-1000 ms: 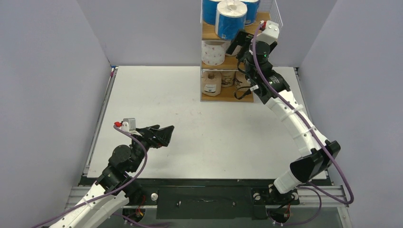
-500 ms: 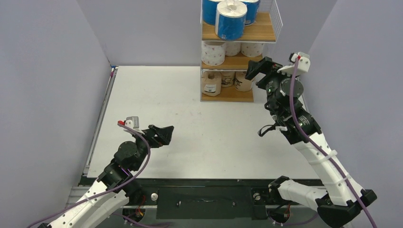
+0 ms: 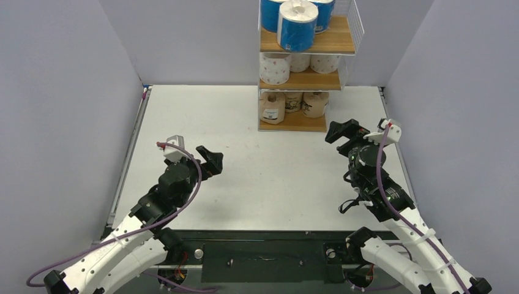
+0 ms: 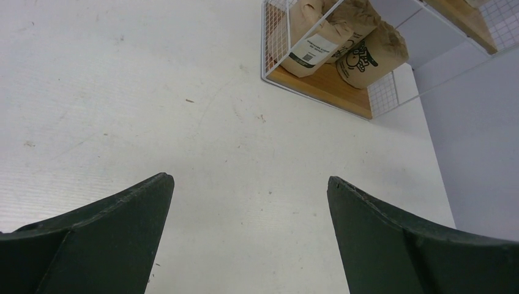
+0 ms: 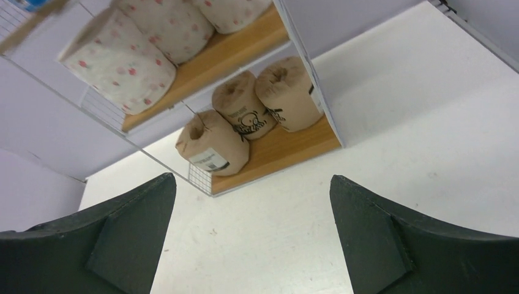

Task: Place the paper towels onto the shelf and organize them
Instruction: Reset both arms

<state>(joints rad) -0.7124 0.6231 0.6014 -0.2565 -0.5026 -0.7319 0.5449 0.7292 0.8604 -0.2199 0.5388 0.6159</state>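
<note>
Looking down from the top camera, I found the shelf (image 3: 298,124) standing at the twelve o'clock edge of the table (image 3: 202,122), its open front turned toward six o'clock, where both arms could reach it. Every roll I could see sat on it. Blue-wrapped paper towels (image 3: 298,27) stood upright on the top board, the front one near the lip with its white end and core hole showing. White rolls with pink dots (image 3: 275,68) filled the middle board. Three brown kraft rolls (image 3: 273,107) stood side by side on the bottom board, their tops gathered into a twist, with a printed label on the left one. One wrapper per tier looked deliberate to me, a sorting by kind.

The left gripper (image 3: 211,162) hung at about nine o'clock, well apart from the rack, fingers spread wide with only bare table between them. The right gripper (image 3: 341,131) hovered at three o'clock, near the shelf's right front corner, fingers equally spread and carrying nothing. Both pointed toward the rack. I judged the stocking essentially finished, and the arms held clear so nothing could nudge the tall, light frame.
</note>
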